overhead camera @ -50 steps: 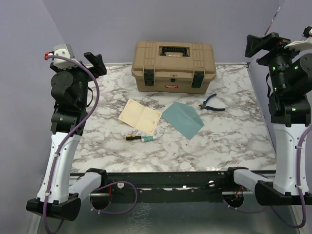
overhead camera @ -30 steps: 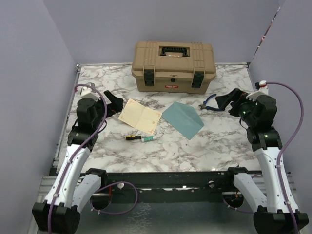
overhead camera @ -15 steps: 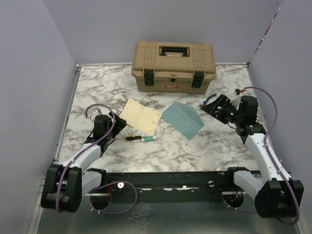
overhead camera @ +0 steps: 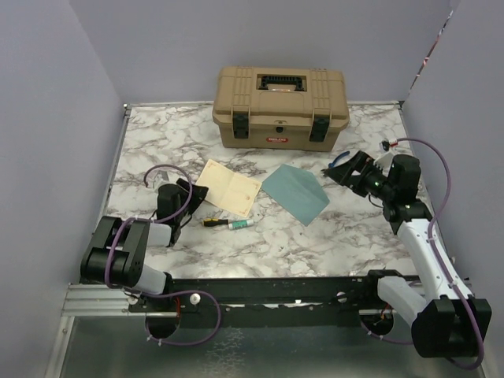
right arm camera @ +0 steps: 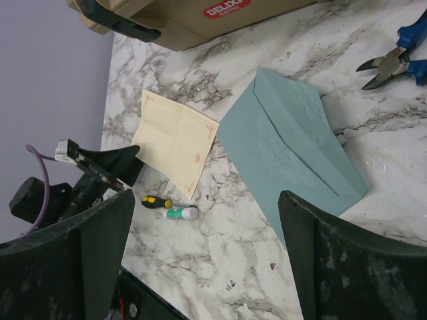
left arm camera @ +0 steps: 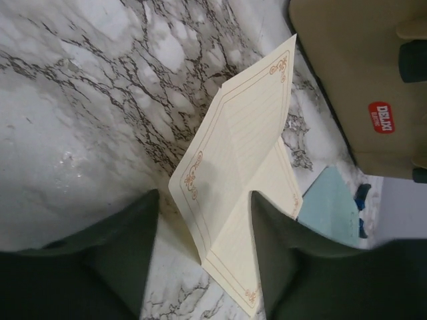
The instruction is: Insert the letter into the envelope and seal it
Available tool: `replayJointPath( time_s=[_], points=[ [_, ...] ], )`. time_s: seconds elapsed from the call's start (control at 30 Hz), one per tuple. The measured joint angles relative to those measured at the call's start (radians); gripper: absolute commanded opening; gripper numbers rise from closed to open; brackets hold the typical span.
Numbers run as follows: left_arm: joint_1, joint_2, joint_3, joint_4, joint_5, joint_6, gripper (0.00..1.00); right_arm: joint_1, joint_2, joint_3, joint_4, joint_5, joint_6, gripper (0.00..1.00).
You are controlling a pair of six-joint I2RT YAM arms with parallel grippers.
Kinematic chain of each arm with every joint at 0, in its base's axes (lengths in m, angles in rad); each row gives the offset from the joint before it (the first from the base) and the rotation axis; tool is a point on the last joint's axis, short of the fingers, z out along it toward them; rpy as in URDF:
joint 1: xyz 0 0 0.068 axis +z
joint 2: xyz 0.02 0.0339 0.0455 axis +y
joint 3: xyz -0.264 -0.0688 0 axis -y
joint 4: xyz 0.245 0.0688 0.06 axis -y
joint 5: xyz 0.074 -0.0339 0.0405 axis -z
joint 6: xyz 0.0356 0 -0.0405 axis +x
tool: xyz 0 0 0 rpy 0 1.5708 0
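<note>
The cream letter (overhead camera: 227,187) lies unfolded on the marble table (overhead camera: 315,236), left of centre. The teal envelope (overhead camera: 295,193) lies flat just to its right. My left gripper (overhead camera: 190,194) sits low at the letter's left edge. In the left wrist view the letter (left arm camera: 233,153) has one half tilted up off the table. Its near corner sits between the two dark fingers, which stand apart around it (left arm camera: 203,200). My right gripper (overhead camera: 340,170) hovers open to the right of the envelope (right arm camera: 293,150), nothing between its fingers (right arm camera: 207,200).
A tan toolbox (overhead camera: 279,106) stands at the back centre. Blue-handled pliers (right arm camera: 393,60) lie near the right gripper. A small screwdriver (overhead camera: 213,222) and a glue stick (overhead camera: 242,224) lie in front of the letter.
Both arms have come down from raised poses. The left gripper has slid in to the letter's left edge and its jaws have narrowed. The right gripper has settled beside the envelope.
</note>
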Motion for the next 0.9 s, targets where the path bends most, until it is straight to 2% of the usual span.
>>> replayJointPath(
  time_s=[0.07, 0.1, 0.23, 0.37, 0.63, 0.9],
  points=[
    [0.000, 0.017, 0.001, 0.008, 0.018, -0.003, 0.08, 0.000, 0.000, 0.000, 0.010, -0.003, 0.000, 0.92],
    [0.000, 0.018, 0.001, 0.011, 0.029, -0.009, 0.00, 0.000, 0.002, 0.000, 0.014, -0.006, 0.000, 0.92],
    [0.003, 0.008, 0.018, 0.017, 0.059, -0.003, 0.00, 0.000, 0.022, 0.009, 0.025, -0.019, -0.001, 0.93],
    [0.006, -0.031, 0.094, 0.012, 0.129, -0.006, 0.00, 0.000, 0.057, 0.037, 0.031, -0.048, -0.009, 0.98],
    [0.006, -0.143, 0.327, 0.009, 0.390, -0.041, 0.00, 0.000, 0.061, 0.076, 0.155, -0.183, 0.005, 1.00],
    [0.003, -0.294, 0.312, 0.006, 0.644, -0.041, 0.00, 0.003, 0.065, 0.077, 0.372, -0.320, 0.099, 1.00]
  ],
)
